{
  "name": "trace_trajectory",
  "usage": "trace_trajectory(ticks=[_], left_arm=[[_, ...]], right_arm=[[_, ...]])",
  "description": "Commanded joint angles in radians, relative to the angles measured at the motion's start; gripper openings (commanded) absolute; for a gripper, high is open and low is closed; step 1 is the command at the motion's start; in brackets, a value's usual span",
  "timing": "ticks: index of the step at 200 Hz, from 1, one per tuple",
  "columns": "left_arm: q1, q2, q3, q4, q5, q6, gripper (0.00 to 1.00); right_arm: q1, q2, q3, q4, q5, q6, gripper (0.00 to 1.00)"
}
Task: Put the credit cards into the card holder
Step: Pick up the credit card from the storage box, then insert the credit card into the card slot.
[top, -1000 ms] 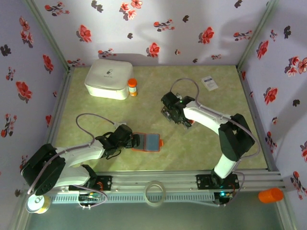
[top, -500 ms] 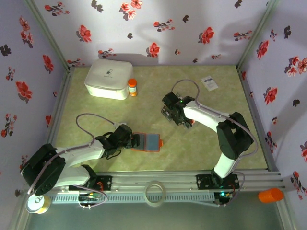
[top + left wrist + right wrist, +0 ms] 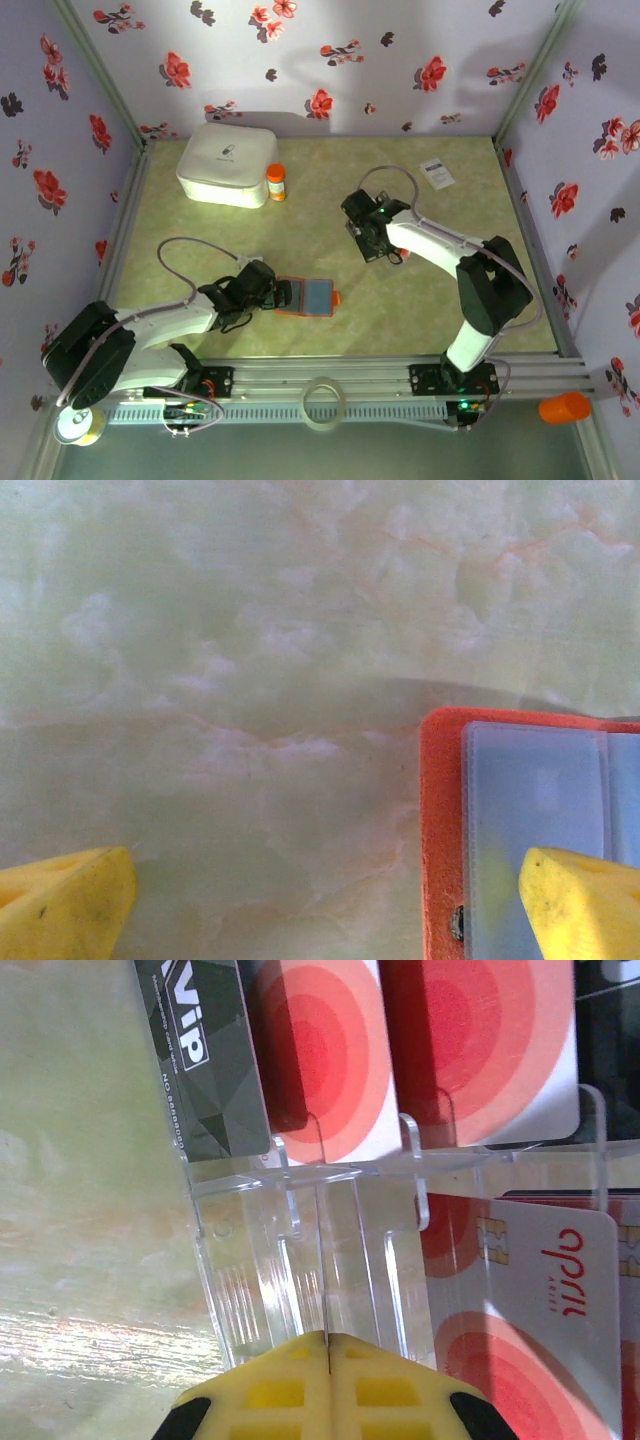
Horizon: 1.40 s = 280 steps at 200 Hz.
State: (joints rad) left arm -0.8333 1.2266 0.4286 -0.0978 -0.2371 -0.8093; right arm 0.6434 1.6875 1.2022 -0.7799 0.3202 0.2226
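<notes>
Several credit cards [image 3: 320, 1050], dark or white with red circles, stand in a clear plastic rack [image 3: 250, 1260] in the right wrist view. My right gripper [image 3: 328, 1338] is shut at the rack's front, pinching a thin clear wall of the rack itself [image 3: 326, 1260]. From above, that gripper [image 3: 372, 245] hangs over the rack at mid-table, and a bit of red card [image 3: 397, 255] peeks out beside it. The orange card holder [image 3: 310, 297] lies open and flat, grey-blue panel up. My left gripper [image 3: 281, 294] sits wide open at its left end. One yellow finger [image 3: 585, 900] is over the holder [image 3: 440, 820], the other over bare table.
A white box [image 3: 228, 163] and an orange-capped bottle [image 3: 275, 182] stand at the back left. A white printed card [image 3: 437, 173] lies at the back right. A tape ring [image 3: 324, 402] rests on the front rail, and an orange object [image 3: 565, 407] lies off the table, right.
My right gripper has edged slightly away from the bases and closed its jaws at the rack. The left arm and the card holder have not moved.
</notes>
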Motion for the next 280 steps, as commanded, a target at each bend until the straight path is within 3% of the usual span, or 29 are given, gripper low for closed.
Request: trace_trajectory(ticks=[1, 63, 98, 116, 143, 184, 280], left_arm=[[0.0, 0.0, -0.036, -0.052, -0.038, -0.017, 1.0], [0.0, -0.032, -0.042, -0.083, -0.05, -0.012, 1.0], [-0.001, -0.037, -0.032, -0.115, -0.061, -0.002, 1.0], [-0.002, -0.032, -0.017, -0.135, -0.065, 0.005, 1.0], [-0.009, -0.021, 0.014, -0.181, -0.08, 0.017, 1.0], [-0.017, 0.0, 0.044, -0.213, -0.095, 0.028, 1.0], [-0.044, 0.052, 0.072, -0.224, -0.111, 0.028, 1.0]], right_arm=[[-0.005, -0.06, 0.011, -0.023, -0.072, -0.034, 0.0], [0.005, -0.207, 0.013, 0.029, -0.277, 0.076, 0.0], [0.029, -0.33, -0.183, 0.359, -0.51, 0.311, 0.0], [0.06, -0.373, -0.305, 0.569, -0.554, 0.453, 0.0], [0.134, -0.389, -0.449, 0.817, -0.536, 0.604, 0.0], [0.239, -0.368, -0.58, 1.045, -0.434, 0.693, 0.0], [0.337, -0.265, -0.731, 1.314, -0.323, 0.77, 0.0]])
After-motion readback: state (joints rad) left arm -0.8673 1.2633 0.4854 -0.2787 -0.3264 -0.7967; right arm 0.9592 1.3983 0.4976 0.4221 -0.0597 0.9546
